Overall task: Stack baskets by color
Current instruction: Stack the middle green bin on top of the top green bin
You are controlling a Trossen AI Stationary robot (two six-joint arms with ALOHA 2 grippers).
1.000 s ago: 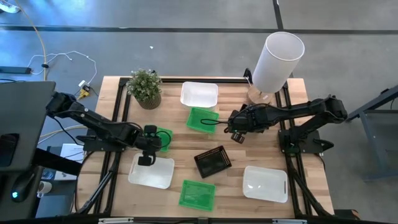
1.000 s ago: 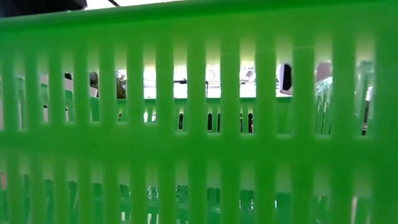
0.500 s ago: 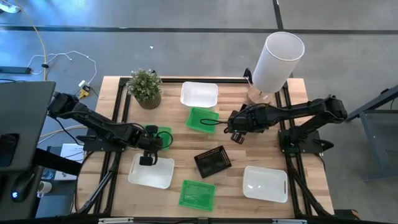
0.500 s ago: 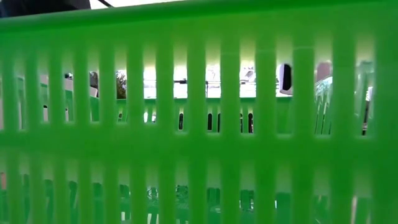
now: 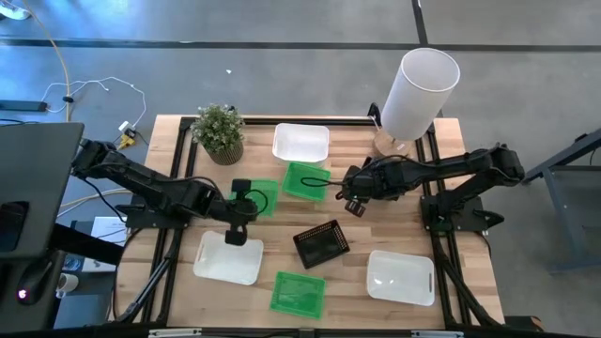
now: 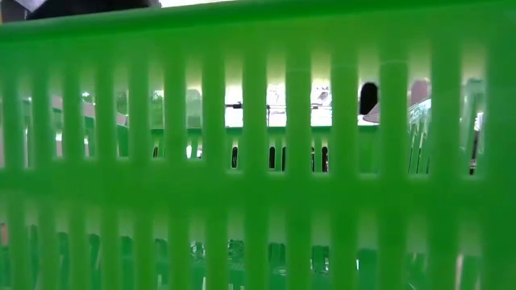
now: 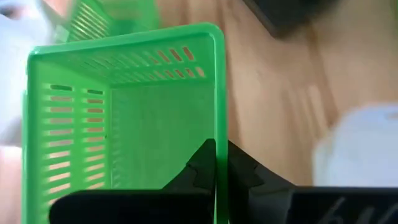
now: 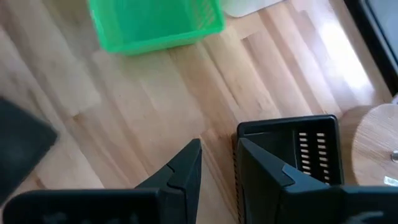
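Between the fingers of the left gripper (image 7: pixel 214 177) sits the side wall of a green basket (image 7: pixel 124 118); the fingers are closed tight on that wall, one inside and one outside, as the left wrist view shows. Seen from above, the left gripper (image 5: pixel 246 202) carries this green basket (image 5: pixel 258 197) near the middle of the table (image 5: pixel 451 225).

Just to the right of the held basket lies a second green basket (image 5: pixel 306 180), touching or nearly touching a white basket (image 5: pixel 300 143) behind it. Judgement: the step in hand is to carry the held basket over this second green one and nest it.

Notes for doing it well:
- Grip is on one wall only, so the basket may tilt; move slowly and keep the rim level.
- Square the long sides to the target before lowering, or a corner will catch on the rim.
- Release only once the basket is seated.

On the near side of the left gripper lies another white basket (image 5: pixel 228 258); further out are a third green basket (image 5: pixel 298 292), a black basket (image 5: pixel 321 243) and a third white basket (image 5: pixel 401 276).

Across the target from it, the right gripper (image 8: pixel 217 162) is empty and part open. It hangs close to the target, so collision there is the main risk.
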